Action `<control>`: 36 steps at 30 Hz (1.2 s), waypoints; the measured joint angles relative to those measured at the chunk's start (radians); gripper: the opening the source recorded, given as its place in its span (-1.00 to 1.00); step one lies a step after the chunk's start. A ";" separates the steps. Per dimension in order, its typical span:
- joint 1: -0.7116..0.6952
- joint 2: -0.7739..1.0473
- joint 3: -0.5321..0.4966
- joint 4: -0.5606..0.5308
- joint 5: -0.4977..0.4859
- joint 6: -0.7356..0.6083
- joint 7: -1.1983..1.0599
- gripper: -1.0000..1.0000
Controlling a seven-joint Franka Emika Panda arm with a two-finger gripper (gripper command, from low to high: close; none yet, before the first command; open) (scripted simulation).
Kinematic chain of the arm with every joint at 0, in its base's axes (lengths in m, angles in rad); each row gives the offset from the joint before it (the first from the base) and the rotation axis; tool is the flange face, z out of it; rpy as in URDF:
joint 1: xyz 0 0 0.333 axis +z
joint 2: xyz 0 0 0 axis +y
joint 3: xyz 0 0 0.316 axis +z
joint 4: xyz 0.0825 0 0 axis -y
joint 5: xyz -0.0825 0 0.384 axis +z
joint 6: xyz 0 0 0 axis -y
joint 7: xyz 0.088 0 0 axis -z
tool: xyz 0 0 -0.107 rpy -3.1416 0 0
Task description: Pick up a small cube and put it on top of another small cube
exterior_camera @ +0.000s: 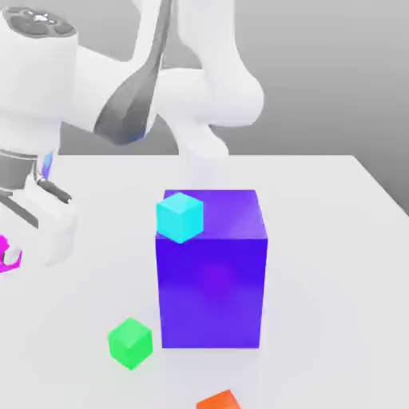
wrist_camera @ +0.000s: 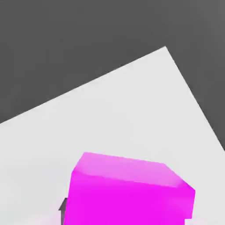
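Observation:
The small cube (exterior_camera: pixel 5 265), bright magenta, shows at the far edge of the exterior view's left, between the pale fingers of my gripper (exterior_camera: pixel 9 256), which is shut on it. In the hand view the same magenta cube (wrist_camera: pixel 132 193) looms close, with a dark finger edge (wrist_camera: pixel 64 207) beside it. Whether it rests on the white table (exterior_camera: pixel 319 240) or hangs just above it, I cannot tell. A small green cube (exterior_camera: pixel 130 343) sits on the table toward the front, well to the exterior view's right of my gripper.
A large blue-violet block (exterior_camera: pixel 212 272) stands mid-table, with a small cyan cube (exterior_camera: pixel 180 216) at its upper left corner. An orange cube (exterior_camera: pixel 218 401) peeks in at the front edge. The table's edge (wrist_camera: pixel 88 85) and dark floor lie beyond the hand.

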 joint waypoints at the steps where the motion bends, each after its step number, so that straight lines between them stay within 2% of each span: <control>1: 0.002 -0.021 -0.002 -0.006 -0.002 -0.004 -0.053 -1.00; 12: 0.069 -0.190 -0.081 -0.082 0.041 -0.004 -0.681 -1.00; 22: 0.198 -0.199 -0.211 -0.159 0.158 0.052 -1.303 -1.00; 29: 0.335 -0.109 -0.299 -0.215 0.292 0.114 -1.771 -1.00; 36: 0.478 0.056 -0.307 -0.265 0.512 0.191 -2.274 -1.00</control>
